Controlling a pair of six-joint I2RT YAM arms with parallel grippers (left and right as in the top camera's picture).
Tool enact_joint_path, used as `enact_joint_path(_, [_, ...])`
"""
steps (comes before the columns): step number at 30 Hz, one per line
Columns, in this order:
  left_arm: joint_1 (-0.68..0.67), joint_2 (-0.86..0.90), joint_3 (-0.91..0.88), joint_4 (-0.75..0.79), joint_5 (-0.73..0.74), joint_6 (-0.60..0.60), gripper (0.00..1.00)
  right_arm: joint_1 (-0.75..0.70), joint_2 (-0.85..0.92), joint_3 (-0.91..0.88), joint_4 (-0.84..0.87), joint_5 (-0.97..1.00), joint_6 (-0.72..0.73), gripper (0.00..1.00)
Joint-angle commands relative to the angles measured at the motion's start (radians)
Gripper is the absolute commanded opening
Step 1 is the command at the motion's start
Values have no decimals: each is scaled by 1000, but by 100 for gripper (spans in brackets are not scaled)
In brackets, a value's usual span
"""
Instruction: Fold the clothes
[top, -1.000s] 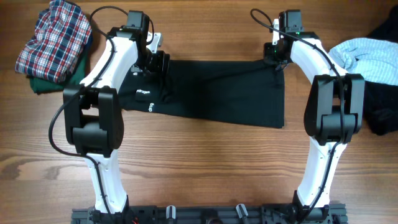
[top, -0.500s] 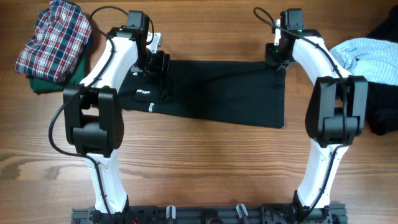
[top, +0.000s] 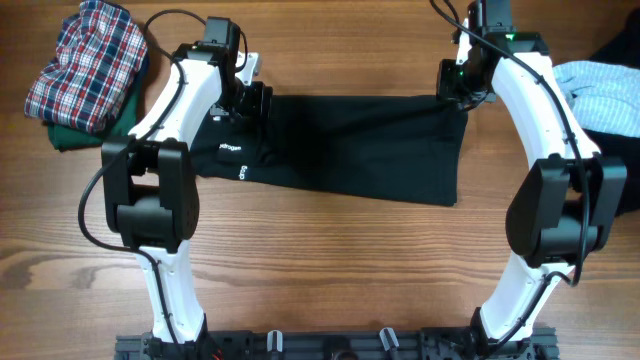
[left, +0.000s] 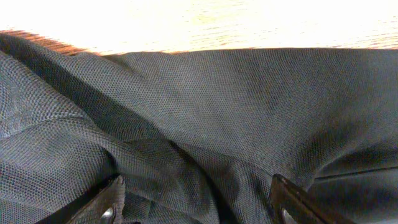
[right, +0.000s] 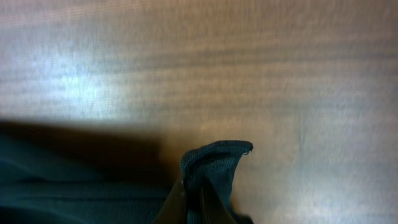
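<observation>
A black T-shirt (top: 350, 150) with small white print lies folded across the middle of the table. My left gripper (top: 252, 100) sits low on its far left corner; in the left wrist view its fingers (left: 106, 205) stand wide apart, open, with rumpled black fabric (left: 205, 130) bunched between them. My right gripper (top: 458, 88) is at the shirt's far right corner, shut on a pinched fold of the hem (right: 214, 165), which is raised off the wood.
A plaid garment (top: 88, 62) on a green one (top: 70, 135) lies at the far left. A light blue garment (top: 600, 90) and a dark one (top: 612, 170) lie at the right edge. Bare wooden table (top: 320, 260) spreads in front of the shirt.
My right gripper has moved up, lifting the shirt's far right corner with it. The left arm has not moved.
</observation>
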Motion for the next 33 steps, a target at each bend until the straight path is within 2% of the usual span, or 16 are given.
enact_joint_path(1, [4, 13, -6, 2, -13, 12, 74, -6, -21, 17, -33, -23, 21, 4])
enact_joint_path(9, [4, 13, -6, 2, -14, 12, 74, -9, -21, 17, -39, -10, 18, 4])
enact_joint_path(16, [4, 13, -6, 2, -14, 12, 74, -9, -21, 17, -75, 299, 81, 4])
enact_joint_path(18, [4, 13, -6, 3, -14, 12, 74, -9, -21, 17, -73, 330, 87, 4])
enact_joint_path(24, [5, 13, -6, 3, -13, 12, 74, -9, -21, 17, -65, 325, 100, 4])
enact_joint_path(33, [5, 13, -6, 2, -13, 12, 74, -9, -21, 17, -60, 196, 53, 4])
